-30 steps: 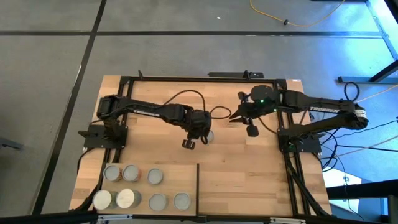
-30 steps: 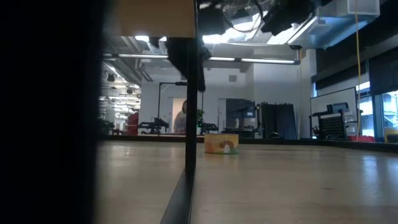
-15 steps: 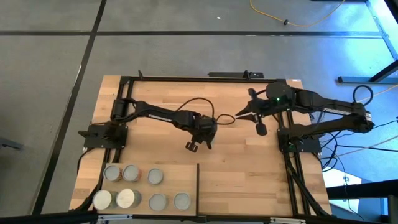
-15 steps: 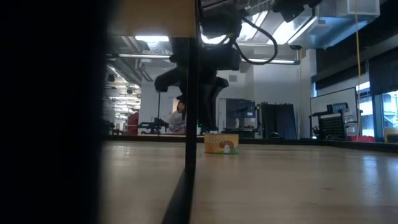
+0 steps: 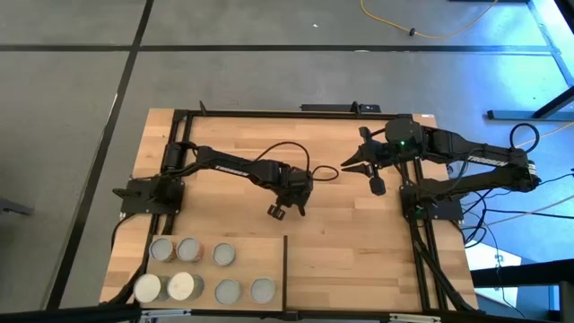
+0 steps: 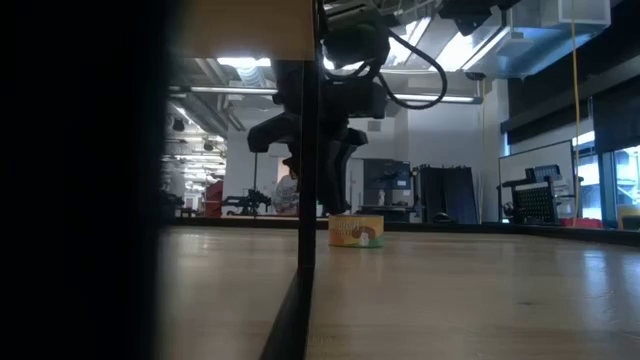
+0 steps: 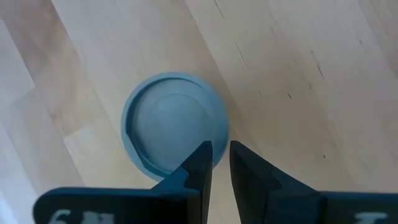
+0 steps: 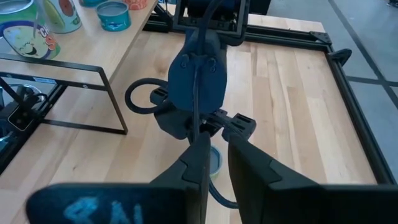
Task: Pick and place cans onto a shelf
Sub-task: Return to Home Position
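A small round can with a grey-blue top (image 7: pixel 175 127) and a yellow label (image 6: pixel 356 231) stands upright on the planked tabletop near its middle. My left gripper (image 7: pixel 221 155) hangs over it, pointing steeply down, fingers nearly closed; their tips show over the can's rim. It hides the can in the high view (image 5: pixel 289 205). Several cans (image 5: pixel 223 255) stand on the shelf (image 5: pixel 256 256) at the near left, behind its black upright edge (image 5: pixel 285 260). My right gripper (image 5: pixel 352 166) waits raised at the far right, part open and empty (image 8: pixel 216 149). My left gripper comes at the can from above, its fingertips (image 7: pixel 200 155) over the rim's edge (image 7: pixel 211 146). Whether they touch the can, I cannot tell.
The left arm's black cable (image 5: pixel 309 166) loops over the tabletop between the two arms. A black frame (image 5: pixel 296 112) runs round the table's far and side edges. Beyond the table lies grey floor. Bare planks (image 5: pixel 359 260) lie right of the shelf.
My left gripper has come down over the can, reaching a little toward the table's right, and has rolled about its own axis; it now covers the can in the high view. My right gripper has drawn back toward the table's right edge and risen a little.
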### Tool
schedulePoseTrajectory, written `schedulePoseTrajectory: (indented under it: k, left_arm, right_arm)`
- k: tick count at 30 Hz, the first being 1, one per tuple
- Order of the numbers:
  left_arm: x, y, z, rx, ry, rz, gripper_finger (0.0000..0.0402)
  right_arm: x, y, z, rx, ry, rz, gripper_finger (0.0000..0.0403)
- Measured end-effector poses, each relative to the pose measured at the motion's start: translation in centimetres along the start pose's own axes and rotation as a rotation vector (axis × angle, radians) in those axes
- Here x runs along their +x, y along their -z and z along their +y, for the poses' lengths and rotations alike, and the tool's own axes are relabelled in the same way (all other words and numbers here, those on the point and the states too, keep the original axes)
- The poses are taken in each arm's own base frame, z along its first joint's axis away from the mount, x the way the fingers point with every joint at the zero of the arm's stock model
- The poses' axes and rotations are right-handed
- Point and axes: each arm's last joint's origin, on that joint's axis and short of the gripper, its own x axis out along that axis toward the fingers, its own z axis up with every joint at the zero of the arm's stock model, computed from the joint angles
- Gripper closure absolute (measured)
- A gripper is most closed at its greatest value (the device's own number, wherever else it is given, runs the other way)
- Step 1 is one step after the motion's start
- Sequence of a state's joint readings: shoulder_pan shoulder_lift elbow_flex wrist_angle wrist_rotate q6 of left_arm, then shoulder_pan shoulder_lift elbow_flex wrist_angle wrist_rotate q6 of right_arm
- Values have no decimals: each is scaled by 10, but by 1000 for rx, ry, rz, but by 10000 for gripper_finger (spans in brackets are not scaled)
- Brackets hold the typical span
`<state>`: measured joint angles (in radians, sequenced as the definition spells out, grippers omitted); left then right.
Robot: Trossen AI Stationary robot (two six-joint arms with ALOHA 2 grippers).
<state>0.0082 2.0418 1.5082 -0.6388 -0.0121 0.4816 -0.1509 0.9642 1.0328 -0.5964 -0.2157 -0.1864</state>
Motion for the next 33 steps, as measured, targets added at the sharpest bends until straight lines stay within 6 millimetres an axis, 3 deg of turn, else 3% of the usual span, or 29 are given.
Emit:
schedulePoseTrajectory:
  k: [10,17,24,33]
  left_arm:
    - [15,1,-3,0,57,-4,353]
    - [15,0,0,-1,23,-8,354]
    - [15,0,0,-39,22,-3,395]
    - [-9,-12,7,-148,44,27,399]
  right_arm:
    - [0,0,0,1,0,-1,343]
    - [0,0,0,2,-1,-1,343]
    - [0,0,0,3,13,2,343]
    - [0,0,0,3,13,2,343]
